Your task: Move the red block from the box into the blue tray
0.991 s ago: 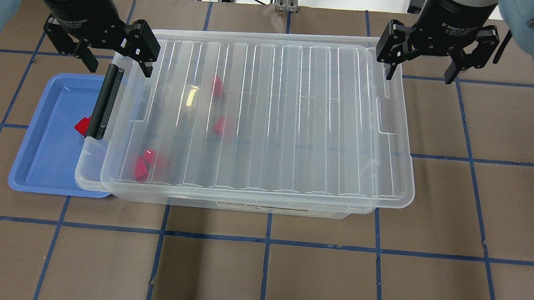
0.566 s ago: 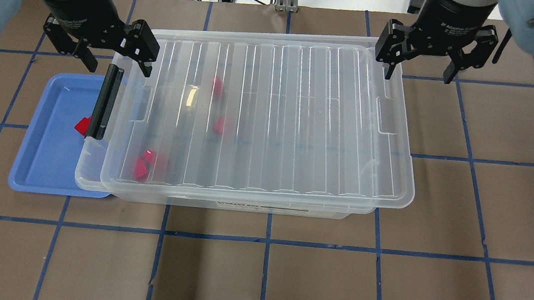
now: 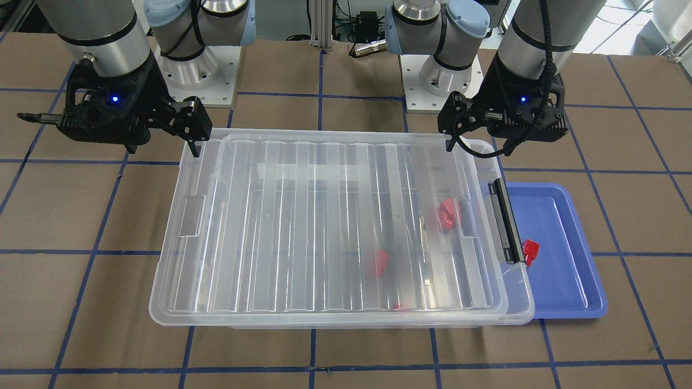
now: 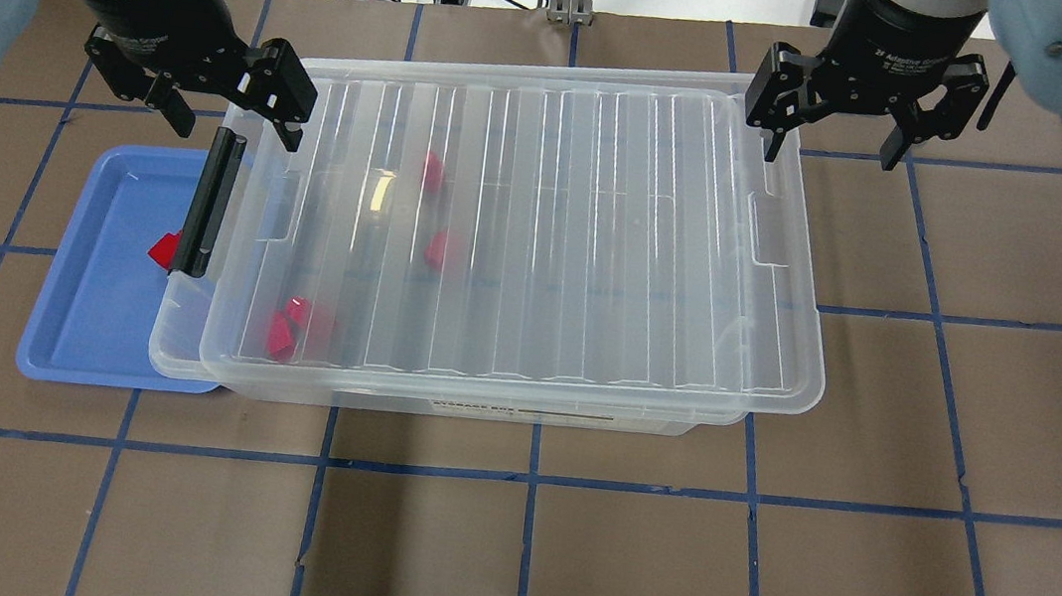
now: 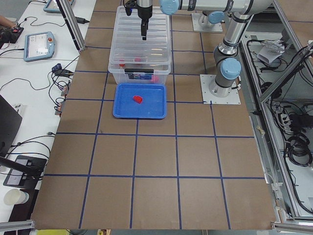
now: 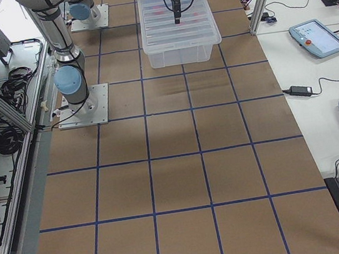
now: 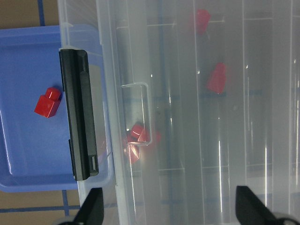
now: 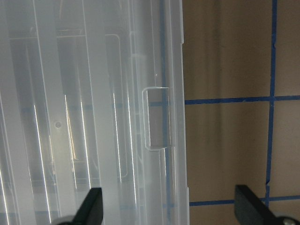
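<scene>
Hovering with fingers spread, the left gripper (image 4: 235, 129) hangs at the box's (image 4: 597, 246) 10 o'clock corner, and the right gripper (image 4: 830, 155), equally spread, at its 2 o'clock corner. The red block (image 4: 162, 249) lies in the blue tray (image 4: 88, 328), at 9 o'clock of the lidded box, beside the black latch bar (image 4: 207, 201).

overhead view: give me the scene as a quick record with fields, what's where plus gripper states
box: clear, lid on, black latch bar at the tray end
blue tray: beside the box's latch end
red block: lying in the blue tray, next to the black latch bar
red blocks: at least three inside the box, seen through the lid
left gripper: open, empty, above the latch end
right gripper: open, empty, above the opposite end's far corner
</scene>
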Robot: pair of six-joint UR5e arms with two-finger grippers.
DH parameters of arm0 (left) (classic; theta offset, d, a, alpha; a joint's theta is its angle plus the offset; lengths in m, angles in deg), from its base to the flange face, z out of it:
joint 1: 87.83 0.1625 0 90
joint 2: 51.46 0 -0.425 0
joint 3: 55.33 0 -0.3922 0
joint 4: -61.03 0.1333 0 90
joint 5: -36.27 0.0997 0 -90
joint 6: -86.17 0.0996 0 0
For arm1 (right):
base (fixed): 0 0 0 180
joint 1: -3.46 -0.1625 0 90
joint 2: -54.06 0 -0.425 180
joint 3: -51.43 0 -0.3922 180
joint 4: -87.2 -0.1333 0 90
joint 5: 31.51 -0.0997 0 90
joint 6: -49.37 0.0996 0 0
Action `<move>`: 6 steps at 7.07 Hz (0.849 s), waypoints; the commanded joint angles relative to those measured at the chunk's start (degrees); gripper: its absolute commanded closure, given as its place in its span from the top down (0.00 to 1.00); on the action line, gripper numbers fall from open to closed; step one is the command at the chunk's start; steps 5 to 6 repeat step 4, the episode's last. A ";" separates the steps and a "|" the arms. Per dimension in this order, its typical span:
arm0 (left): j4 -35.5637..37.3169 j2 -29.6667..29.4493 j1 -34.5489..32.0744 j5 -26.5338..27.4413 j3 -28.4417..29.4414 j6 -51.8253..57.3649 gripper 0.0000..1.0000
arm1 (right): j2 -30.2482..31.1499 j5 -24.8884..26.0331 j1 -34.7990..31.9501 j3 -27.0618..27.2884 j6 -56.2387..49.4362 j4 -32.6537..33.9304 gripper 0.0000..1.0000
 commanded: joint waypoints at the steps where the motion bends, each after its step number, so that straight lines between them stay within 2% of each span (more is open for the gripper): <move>1: 0.00 0.23 0.00 -0.11 -0.02 0.00 1.00 | 0.12 -0.04 0.08 0.16 -0.01 0.00 1.00; 6: 0.00 0.14 -0.08 -0.11 0.06 -0.36 1.00 | 0.21 -0.04 0.08 0.25 -0.01 0.00 1.00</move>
